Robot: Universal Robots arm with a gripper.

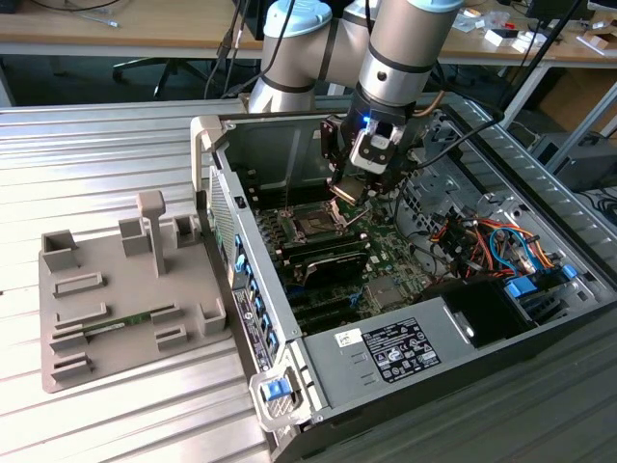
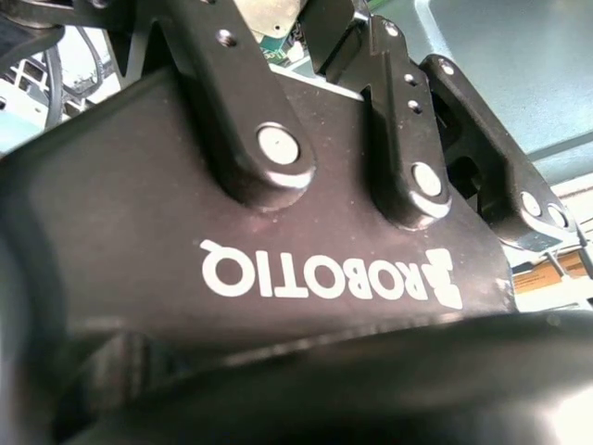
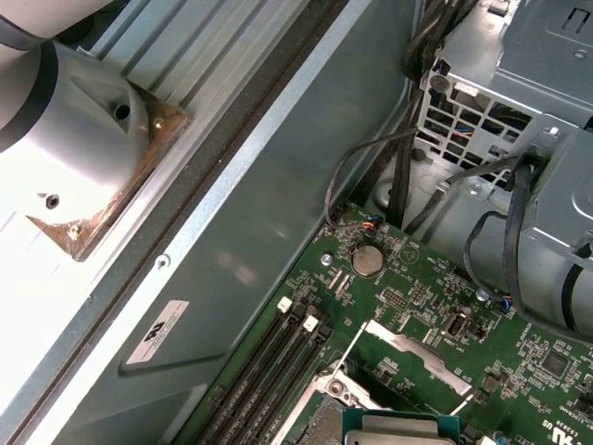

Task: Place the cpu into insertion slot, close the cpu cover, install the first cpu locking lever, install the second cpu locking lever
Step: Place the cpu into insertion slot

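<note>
My gripper (image 1: 347, 193) hangs inside the open computer case, shut on the cpu (image 1: 344, 190), a small silvery square held at a tilt. The insertion slot (image 1: 313, 228), a black square with a dark centre and a silver rim, lies on the green board just below the cpu and toward the exterior view's left. In the second wrist view the black fingers (image 2: 371, 56) reach upward around a pale chip (image 2: 264, 19). The first wrist view has the cpu's silver top and green edge (image 3: 398, 428) low in the picture. The cpu cover stands open.
A grey fixture plate (image 1: 116, 299) with upright blocks lies on the table at the exterior view's left. Long black memory slots (image 3: 269, 371) run beside the socket. A white-labelled grey box (image 1: 400, 347) and bundled cables (image 1: 492, 241) crowd the case's near and right sides.
</note>
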